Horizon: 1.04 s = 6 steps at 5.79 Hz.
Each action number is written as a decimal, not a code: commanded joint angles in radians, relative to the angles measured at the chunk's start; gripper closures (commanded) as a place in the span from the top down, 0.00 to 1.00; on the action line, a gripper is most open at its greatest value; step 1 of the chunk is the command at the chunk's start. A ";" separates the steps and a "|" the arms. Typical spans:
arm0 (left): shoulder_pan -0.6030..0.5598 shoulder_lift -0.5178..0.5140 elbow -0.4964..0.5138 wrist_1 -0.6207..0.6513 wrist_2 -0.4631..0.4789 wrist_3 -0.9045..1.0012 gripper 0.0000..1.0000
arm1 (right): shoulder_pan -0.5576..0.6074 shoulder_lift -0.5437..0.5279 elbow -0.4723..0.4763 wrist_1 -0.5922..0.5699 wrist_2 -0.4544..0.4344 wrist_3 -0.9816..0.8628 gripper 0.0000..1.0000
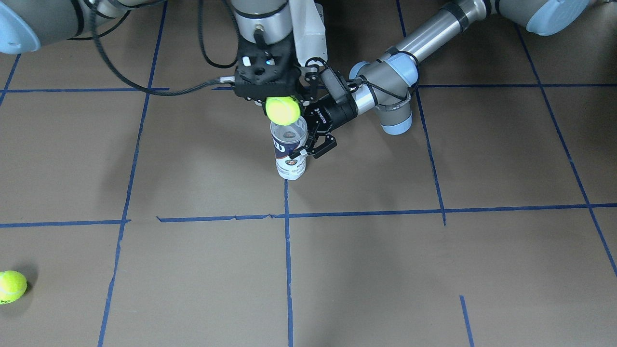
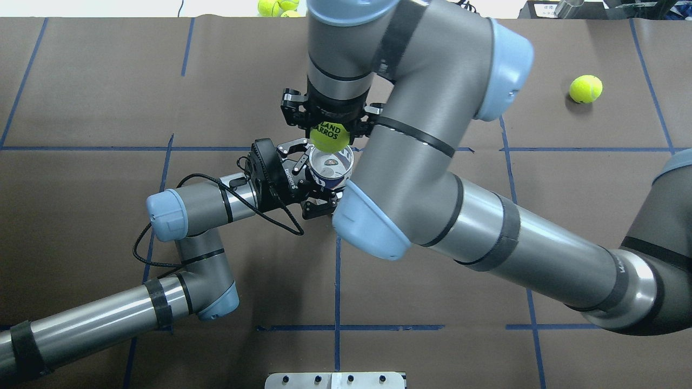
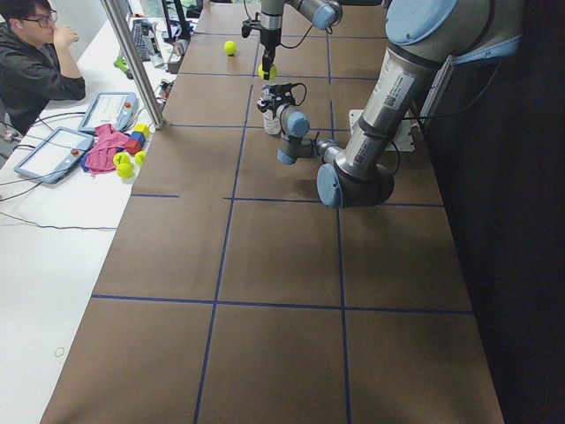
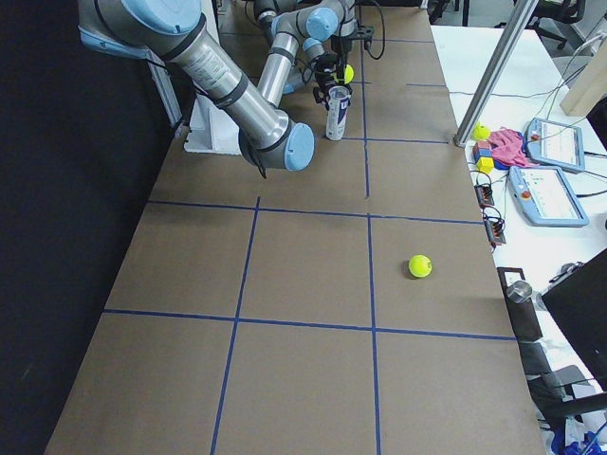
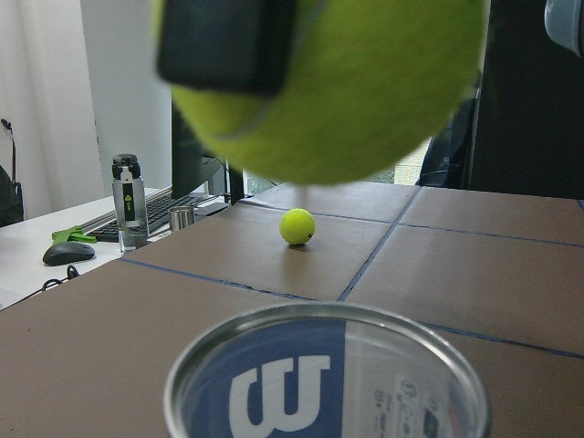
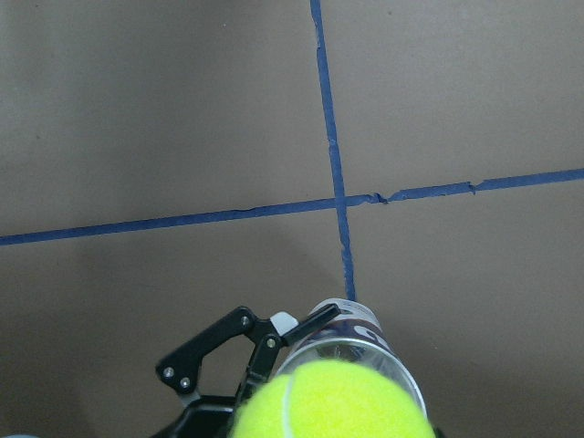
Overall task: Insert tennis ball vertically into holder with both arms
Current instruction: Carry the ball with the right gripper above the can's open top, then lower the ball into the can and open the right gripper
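The holder point(image 1: 289, 156), a clear can with a navy and white Wilson label, stands upright on the brown table, mouth open. My left gripper point(image 1: 311, 148) reaches in sideways and has its fingers around its upper half, as the overhead view point(image 2: 319, 177) also shows. My right gripper point(image 2: 328, 128) points straight down and is shut on a yellow tennis ball point(image 1: 282, 110). The ball hangs just above the holder's rim point(image 2: 331, 165), slightly toward its far side. In the left wrist view the ball point(image 5: 328, 82) hovers over the rim point(image 5: 319, 315). The right wrist view shows the ball point(image 6: 328, 401) above the holder point(image 6: 356, 328).
A loose tennis ball point(image 2: 585, 88) lies far out on the robot's right point(image 1: 10, 286). More balls point(image 2: 275, 6) sit past the table's far edge. An operator point(image 3: 35, 62), tablets and a metal post point(image 3: 132, 62) are beside the table. Blue tape lines grid the surface.
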<state>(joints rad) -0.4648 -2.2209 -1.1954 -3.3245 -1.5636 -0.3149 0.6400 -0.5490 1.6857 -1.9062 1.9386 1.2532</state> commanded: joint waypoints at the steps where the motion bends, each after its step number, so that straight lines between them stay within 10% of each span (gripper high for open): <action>1: 0.000 0.000 0.000 -0.001 0.000 -0.001 0.90 | -0.010 0.011 -0.031 0.006 -0.018 0.000 0.29; 5: 0.000 0.001 0.000 -0.003 -0.001 0.002 0.90 | -0.011 -0.014 -0.020 -0.016 -0.015 -0.001 0.43; 6: 0.000 0.000 -0.001 -0.003 -0.001 0.002 0.90 | -0.013 -0.014 -0.020 -0.016 -0.015 -0.001 0.70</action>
<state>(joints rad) -0.4648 -2.2205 -1.1953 -3.3269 -1.5644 -0.3133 0.6283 -0.5602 1.6654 -1.9215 1.9240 1.2517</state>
